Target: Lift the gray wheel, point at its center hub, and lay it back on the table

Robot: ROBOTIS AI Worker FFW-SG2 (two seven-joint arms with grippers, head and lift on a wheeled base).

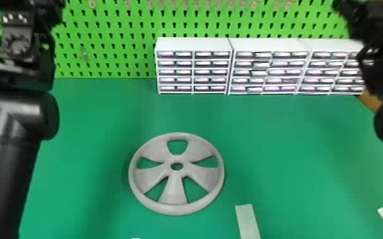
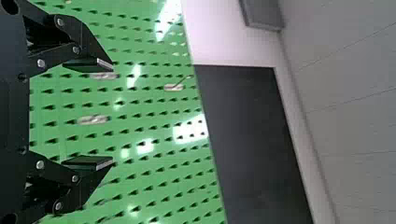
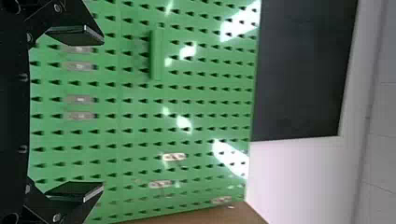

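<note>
Green metal pegboard (image 1: 114,39) rises behind a smooth green tabletop (image 1: 295,143), and white many-drawered plastic cabinets (image 1: 197,44) line the back, presumably to be out of the arms' way. On the tabletop, well in front of them, the round gray five-spoked wheel (image 1: 173,190) lies flat, its center hub (image 1: 177,160) facing up, a placing that probably suits both lifting it by the rim and pointing at the hub. A flat pale strip (image 1: 247,222) lies near it, perhaps as a position mark. The black two-fingered left gripper (image 2: 109,113) and the matching right gripper (image 3: 102,113) both have their fingers spread wide with nothing between them, likely so either could take the rim; lifting seems the step to come
</note>
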